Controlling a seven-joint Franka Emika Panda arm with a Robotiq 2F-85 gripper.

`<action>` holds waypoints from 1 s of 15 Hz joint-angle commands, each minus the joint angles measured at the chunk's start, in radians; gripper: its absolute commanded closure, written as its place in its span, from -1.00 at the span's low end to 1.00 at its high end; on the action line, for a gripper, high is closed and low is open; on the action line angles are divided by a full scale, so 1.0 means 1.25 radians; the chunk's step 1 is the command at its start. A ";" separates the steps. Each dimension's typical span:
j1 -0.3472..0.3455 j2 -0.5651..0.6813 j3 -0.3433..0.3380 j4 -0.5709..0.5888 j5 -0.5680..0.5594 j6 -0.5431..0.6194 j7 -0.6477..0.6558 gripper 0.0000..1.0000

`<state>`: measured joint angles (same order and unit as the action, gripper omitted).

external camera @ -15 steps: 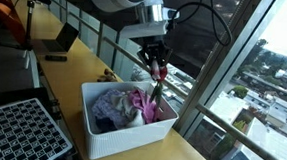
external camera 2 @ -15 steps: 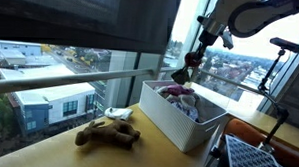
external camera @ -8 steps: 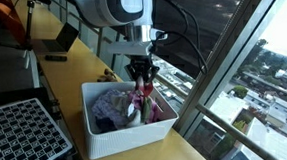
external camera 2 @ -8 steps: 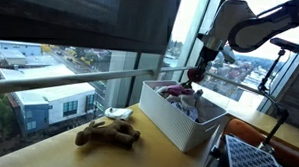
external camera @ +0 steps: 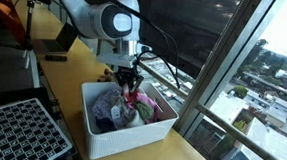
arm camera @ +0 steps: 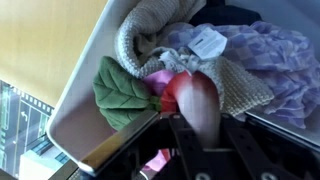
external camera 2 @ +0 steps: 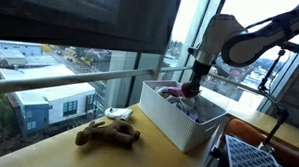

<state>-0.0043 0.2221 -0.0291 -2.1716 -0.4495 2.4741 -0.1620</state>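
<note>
Inspection from the remote station. The gripper (external camera: 130,81) hangs low over the white bin (external camera: 130,139) on the counter (external camera: 80,61), with its fingertips at about rim level in both exterior views. In the wrist view its jaws stand narrowly apart and appear pinched on a red-and-pink soft toy (arm camera: 172,88). I cannot see the contact faces themselves.

The toy is inside the bin. It has a green felt leaf (arm camera: 120,95) and lies against a beige knitted cloth (arm camera: 150,35), with a purple cloth (arm camera: 260,60) beside them. A brown plush animal (external camera 2: 108,135) lies on the counter well apart from the bin, on its window side.

Judgement on handling: the load is soft and will sag, so I would keep the wrist upright and move slowly. I would stay towards the middle of the bin, since the near wall (arm camera: 90,90) is close to the fingers. I would also watch that the fingertips do not snag the loose knit or the white label (arm camera: 208,40).
</note>
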 commanded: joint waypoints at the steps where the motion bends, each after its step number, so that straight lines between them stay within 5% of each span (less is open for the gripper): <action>1: 0.009 0.032 -0.001 0.015 0.003 0.003 0.005 0.05; 8: 0.031 -0.027 0.028 0.092 0.029 -0.065 -0.035 -0.96; 15: 0.069 -0.075 0.073 0.162 0.029 -0.112 -0.045 -1.00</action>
<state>0.0684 0.1403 0.0426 -1.9938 -0.4434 2.3675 -0.1906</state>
